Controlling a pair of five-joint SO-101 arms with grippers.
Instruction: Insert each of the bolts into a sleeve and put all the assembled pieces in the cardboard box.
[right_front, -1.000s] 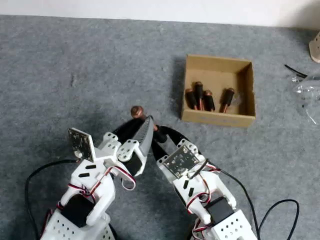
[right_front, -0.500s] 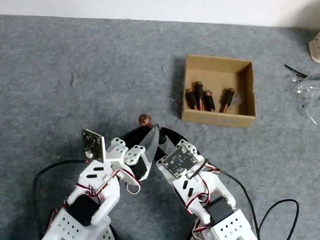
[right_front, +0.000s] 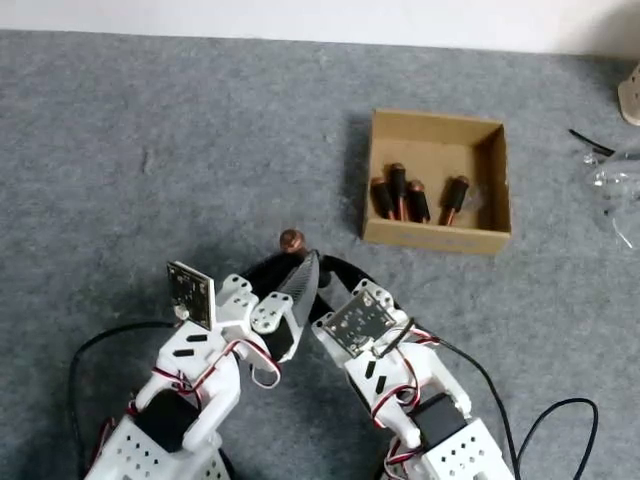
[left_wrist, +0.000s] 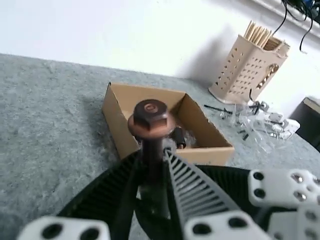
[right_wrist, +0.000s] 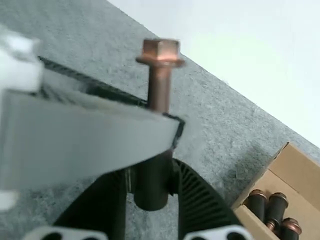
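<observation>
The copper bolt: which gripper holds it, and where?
The left gripper holds the bolt by its shank, under the head; the right gripper holds the sleeve.

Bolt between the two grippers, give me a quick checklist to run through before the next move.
1. Left gripper shut on bolt: ok.
2. Right gripper shut on sleeve: ok.
3. Bolt shank in line with sleeve: ok.
4. Bolt fully seated in sleeve: cannot tell, the left gripper hides the joint.
5. Free floor in cardboard box beside the four assembled pieces: ok.
</observation>
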